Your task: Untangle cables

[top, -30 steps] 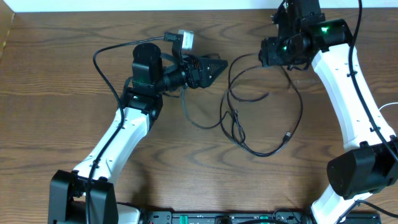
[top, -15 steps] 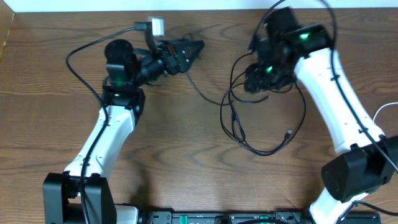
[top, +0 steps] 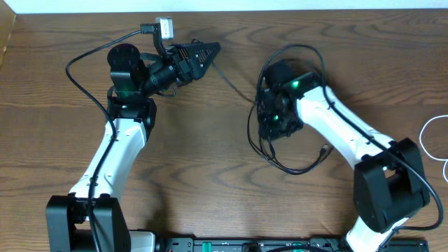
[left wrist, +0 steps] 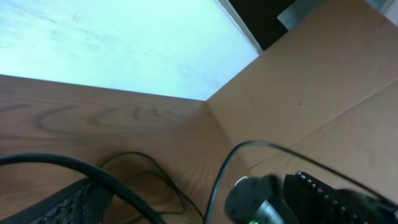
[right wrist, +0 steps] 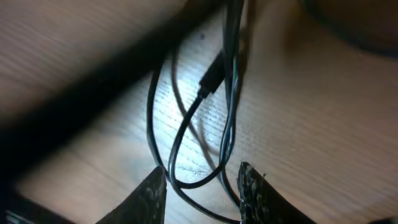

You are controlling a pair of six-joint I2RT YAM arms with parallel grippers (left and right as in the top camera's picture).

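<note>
A brown wooden desk [top: 203,182] seen from above, with two white and black robot arms reaching in from the near edge. The black cables [top: 250,129] lie right of centre as a loose tangle of overlapping loops, and a small plug end [top: 323,150] pokes out at the lower right. One thin strand runs up and left to the tip of the left gripper [top: 212,50] near the far edge. I cannot tell whether that strand is caught there. The left jaws stand apart.

The right gripper [right wrist: 202,186] is low over the tangle. Its jaws are apart, with two or three crossing strands [right wrist: 230,124] and a plug [right wrist: 211,81] lying in front of and between them, nothing clamped yet.

A white cable [top: 424,131] curls at the right edge, well apart from the black ones.

To my eye the job is barely under way: the loops cross each other and nothing is laid out singly.

No brand, label or writing can be read anywhere.
</note>
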